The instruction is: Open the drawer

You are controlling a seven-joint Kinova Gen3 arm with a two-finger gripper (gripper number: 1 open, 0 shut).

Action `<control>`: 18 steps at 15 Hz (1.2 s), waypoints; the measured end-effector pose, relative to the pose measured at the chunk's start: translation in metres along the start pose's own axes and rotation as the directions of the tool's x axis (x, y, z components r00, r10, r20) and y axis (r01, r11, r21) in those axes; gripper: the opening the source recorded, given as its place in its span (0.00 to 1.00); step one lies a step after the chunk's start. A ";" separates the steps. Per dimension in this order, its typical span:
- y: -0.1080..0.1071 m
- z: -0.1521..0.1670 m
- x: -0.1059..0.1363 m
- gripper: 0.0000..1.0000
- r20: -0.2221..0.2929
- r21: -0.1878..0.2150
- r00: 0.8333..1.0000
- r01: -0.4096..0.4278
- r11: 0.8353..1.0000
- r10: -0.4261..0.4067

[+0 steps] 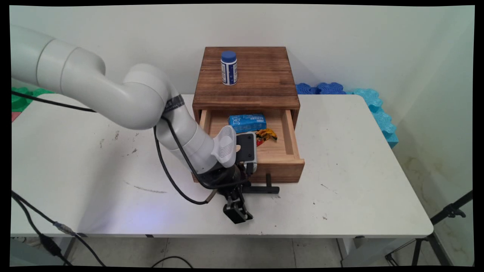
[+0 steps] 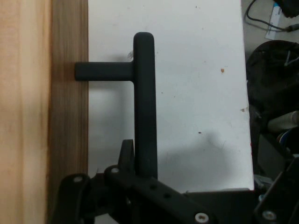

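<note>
The drawer (image 1: 261,151) is pulled out; its black handle (image 2: 145,102) is right by the open gripper (image 2: 140,175) jaws.

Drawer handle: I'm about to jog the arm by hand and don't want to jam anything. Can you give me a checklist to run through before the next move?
1. Drawer pulled out of the wooden box: ok, it stands open.
2. Gripper lined up with the black handle: ok, the hand view shows the bar running into it.
3. Gripper closed on the handle: no, the jaws are open.
4. Blue packet and yellow-red wrapper lying inside the drawer: ok.
5. Bottle upright on the box top: ok.
6. Black cable clear of the drawer front: cannot tell, it loops close by.
</note>
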State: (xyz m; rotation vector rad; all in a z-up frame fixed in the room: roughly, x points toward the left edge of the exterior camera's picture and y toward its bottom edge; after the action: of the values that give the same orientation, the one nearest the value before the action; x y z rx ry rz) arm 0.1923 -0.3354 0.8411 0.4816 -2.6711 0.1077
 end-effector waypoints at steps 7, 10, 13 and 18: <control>0.008 0.005 -0.003 1.00 0.017 0.004 1.000 0.023 1.000 -0.024; 0.013 0.007 -0.004 1.00 0.020 -0.003 0.999 0.027 1.000 -0.027; 0.018 0.008 -0.005 1.00 0.022 -0.011 0.999 0.029 1.000 -0.029; 0.027 0.010 -0.008 1.00 0.024 -0.028 0.999 0.028 0.999 -0.028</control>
State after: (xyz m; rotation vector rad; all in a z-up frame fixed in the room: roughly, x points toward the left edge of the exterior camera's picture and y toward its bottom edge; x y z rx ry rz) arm 0.1858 -0.3093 0.8289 0.5143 -2.6844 0.0560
